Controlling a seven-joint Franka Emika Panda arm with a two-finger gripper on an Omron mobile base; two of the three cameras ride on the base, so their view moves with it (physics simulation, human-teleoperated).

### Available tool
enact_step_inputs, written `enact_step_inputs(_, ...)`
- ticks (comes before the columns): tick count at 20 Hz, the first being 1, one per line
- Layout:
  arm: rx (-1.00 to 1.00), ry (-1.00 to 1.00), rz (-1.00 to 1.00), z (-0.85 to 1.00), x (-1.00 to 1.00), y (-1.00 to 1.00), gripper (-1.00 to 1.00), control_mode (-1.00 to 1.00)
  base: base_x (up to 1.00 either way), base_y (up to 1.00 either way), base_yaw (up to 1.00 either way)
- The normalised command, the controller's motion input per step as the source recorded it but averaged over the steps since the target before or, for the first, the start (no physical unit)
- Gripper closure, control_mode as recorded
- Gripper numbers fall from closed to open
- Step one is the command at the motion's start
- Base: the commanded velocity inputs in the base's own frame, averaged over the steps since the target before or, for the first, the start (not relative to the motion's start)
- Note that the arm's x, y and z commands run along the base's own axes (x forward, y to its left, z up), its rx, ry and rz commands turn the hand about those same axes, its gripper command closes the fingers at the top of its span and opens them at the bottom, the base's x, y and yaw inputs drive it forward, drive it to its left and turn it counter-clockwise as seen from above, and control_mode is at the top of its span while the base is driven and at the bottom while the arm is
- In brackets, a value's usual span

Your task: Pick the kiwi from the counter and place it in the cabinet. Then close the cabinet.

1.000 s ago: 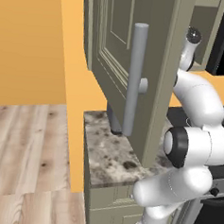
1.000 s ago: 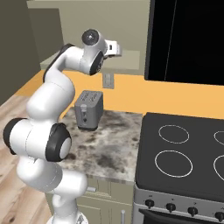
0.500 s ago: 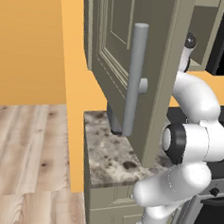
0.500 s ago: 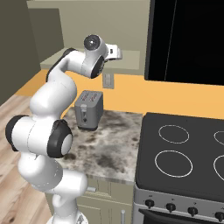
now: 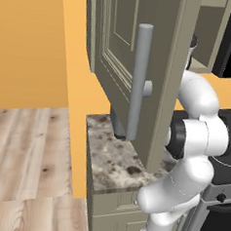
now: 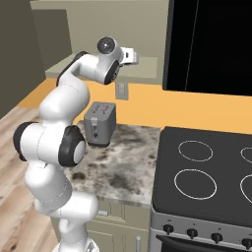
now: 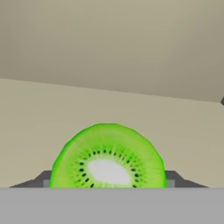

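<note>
The kiwi (image 7: 107, 157), a bright green cut slice with a pale centre, sits between the dark fingertips (image 7: 43, 180) of my gripper (image 7: 107, 186), which press against its two sides. It hangs just over the beige shelf floor inside the cabinet (image 7: 109, 100). In the right base view my gripper (image 6: 132, 55) reaches up into the open cabinet (image 6: 147, 64) above the counter (image 6: 123, 162). In the left base view the cabinet's open door (image 5: 117, 44) with its long grey bar handle (image 5: 139, 80) swings out over the counter (image 5: 114, 161) and hides my hand.
A grey toaster (image 6: 100, 123) stands on the counter below my arm. The black stovetop (image 6: 206, 172) with ring marks lies to the right. A dark panel (image 6: 211, 44) hangs above the stove. The open door sticks out toward the base.
My hand has moved a little further into the cabinet with the kiwi between its fingers. The door and the toaster have not moved.
</note>
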Motion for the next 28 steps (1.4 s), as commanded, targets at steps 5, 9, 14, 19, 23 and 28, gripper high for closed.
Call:
enact_step_inputs(5, 0.0, -0.01, 0.0, -0.06, 0.02, 0.0, -1.0, -1.0, 0.0, 0.0, 0.0)
enact_step_inputs(9, 0.0, -0.14, 0.0, 0.03, -0.03, 0.0, -1.0, -1.0, 0.0, 0.0, 0.0)
enact_step_inputs(14, 0.0, -0.18, 0.0, 0.19, -0.72, 0.0, -1.0, -1.0, 0.0, 0.0, 0.0)
enact_step_inputs(19, 0.0, -0.1, 0.0, 0.29, -1.0, 0.0, -1.0, -1.0, 0.0, 0.0, 0.0)
enact_step_inputs(23, 0.0, -0.01, 0.0, 0.65, -1.0, 0.0, -1.0, -1.0, 0.0, 0.0, 0.0)
enact_step_inputs(28, 0.0, 0.02, 0.0, 0.66, -1.0, 0.0, -1.0, -1.0, 0.0, 0.0, 0.0)
